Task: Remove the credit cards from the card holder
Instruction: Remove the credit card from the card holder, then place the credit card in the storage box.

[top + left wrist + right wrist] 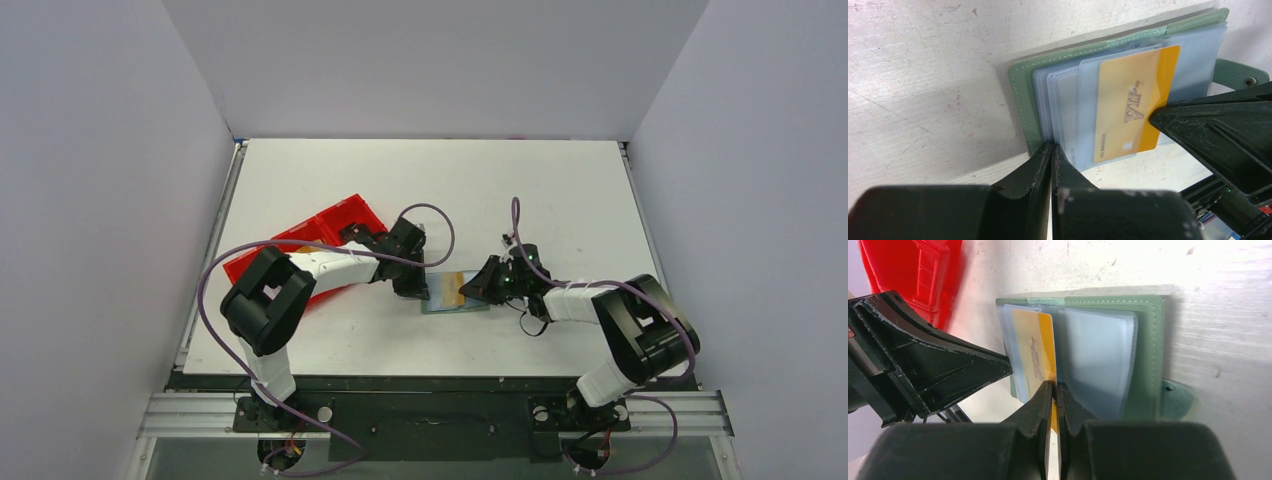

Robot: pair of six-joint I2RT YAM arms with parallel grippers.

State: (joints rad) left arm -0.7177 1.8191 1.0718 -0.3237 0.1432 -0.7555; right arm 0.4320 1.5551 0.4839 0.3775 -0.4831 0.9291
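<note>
The grey-green card holder (1020, 95) lies open on the table, its clear plastic sleeves fanned out. A tan-yellow credit card (1128, 100) marked VIP sticks partway out of one sleeve. My left gripper (1052, 147) is shut on the sleeves' edge beside the green cover. My right gripper (1054, 385) is shut on the yellow credit card (1035, 345) at its near edge. From above, the card holder (455, 293) sits between the left gripper (415, 285) and the right gripper (470, 287). Any other cards are hidden in the sleeves.
A red plastic tray (335, 222) stands just behind the left forearm, a short way left of the holder. The holder's tab (1178, 400) juts out beside the right gripper. Grey walls close in the table on three sides.
</note>
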